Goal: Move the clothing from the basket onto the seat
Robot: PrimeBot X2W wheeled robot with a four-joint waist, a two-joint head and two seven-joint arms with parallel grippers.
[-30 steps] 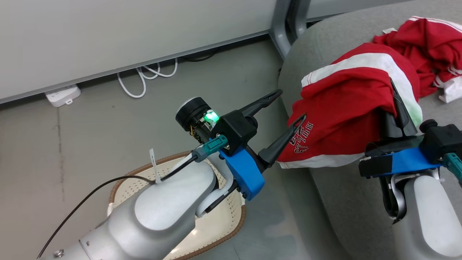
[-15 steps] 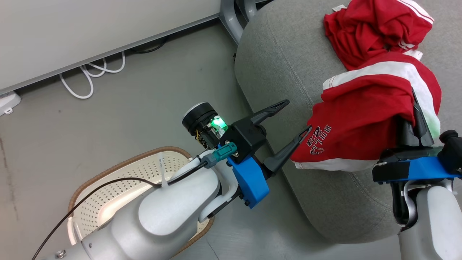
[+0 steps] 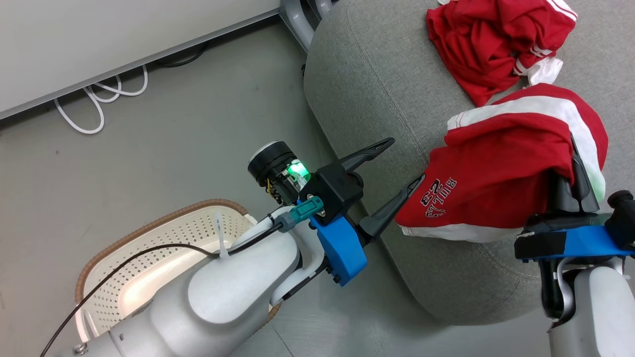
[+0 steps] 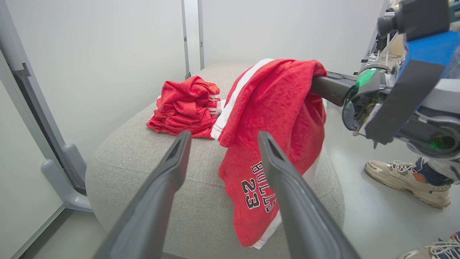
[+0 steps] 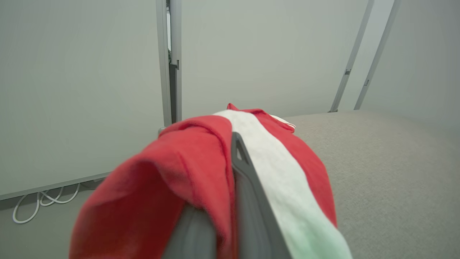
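Right wrist view looks along the right gripper (image 5: 234,144), whose two fingers are pinched together on a bunched fold of the red shorts (image 5: 194,162). The cloth drapes over both sides of the fingers, and the white side stripe (image 5: 266,151) runs along the top. In the head view the shorts hang above the near part of the grey seat (image 3: 367,89), with the lettered leg drooping towards its rounded front edge. Whether the hem touches the upholstery cannot be told. A crumpled red garment (image 3: 488,44) already lies further back on the seat, apart from the held one. The left gripper (image 3: 407,158) is spread wide with nothing in it, its fingertips just beside the hanging leg. The basket (image 3: 173,238) sits on the floor (image 3: 149,148) near the seat, half hidden under the left arm, and the part in sight is bare perforated plastic. The shorts look light, limp and thin. They seem to be a smooth sports knit that will fold wherever it is unsupported and may slide off a rounded edge, and nothing about them is fragile. A pinch on a gathered fold of several layers, as here, probably holds better than one on a single hem. Letting go is best done once most of the cloth is over the cushion's flat middle.
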